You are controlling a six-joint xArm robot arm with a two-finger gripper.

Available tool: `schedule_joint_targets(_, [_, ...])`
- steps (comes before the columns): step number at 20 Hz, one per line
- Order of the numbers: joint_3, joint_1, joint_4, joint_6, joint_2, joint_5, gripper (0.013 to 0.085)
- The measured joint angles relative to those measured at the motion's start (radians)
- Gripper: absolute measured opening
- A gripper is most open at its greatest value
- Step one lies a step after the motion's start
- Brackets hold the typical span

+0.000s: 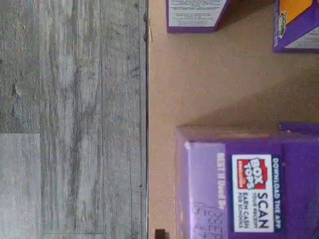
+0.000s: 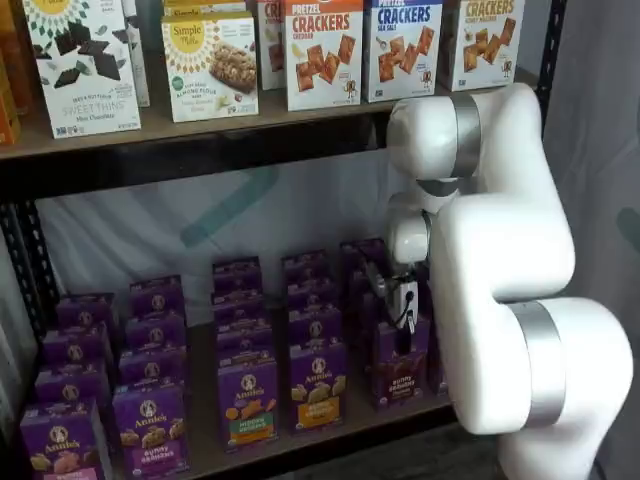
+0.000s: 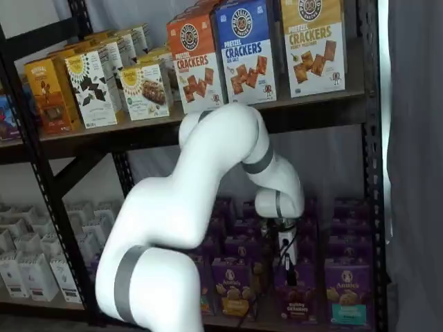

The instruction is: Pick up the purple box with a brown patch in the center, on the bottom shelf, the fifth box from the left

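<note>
Wrist view looks straight down on the purple cardboard box's top flap (image 1: 249,184) with its white Box Tops sticker, standing near the front edge of the tan board bottom shelf (image 1: 209,84); 2 more purple boxes show partly beyond it. In both shelf views I see my white-bodied gripper (image 2: 403,305) sitting over the upright purple Bunny Grahams box (image 2: 399,368) with the brown centre patch, at the front of its row — but the black fingers are too hidden behind the body and cable to read, so I cannot tell whether they are wide, narrow or gripping. My worry: the neighbouring box with the orange-yellow patch (image 2: 318,385) stands just beside the target, and a finger coming down off-centre could catch it or tip the target backward into the row.
</note>
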Motion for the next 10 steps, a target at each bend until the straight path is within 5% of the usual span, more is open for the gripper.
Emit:
schedule_joint_targets(8, [0.0,0.005,0.002,0.003,0.008,-0.013,0.037])
schedule_joint_targets(10, [0.003,0.005,0.007,-0.001,0.008,-0.02,0.037])
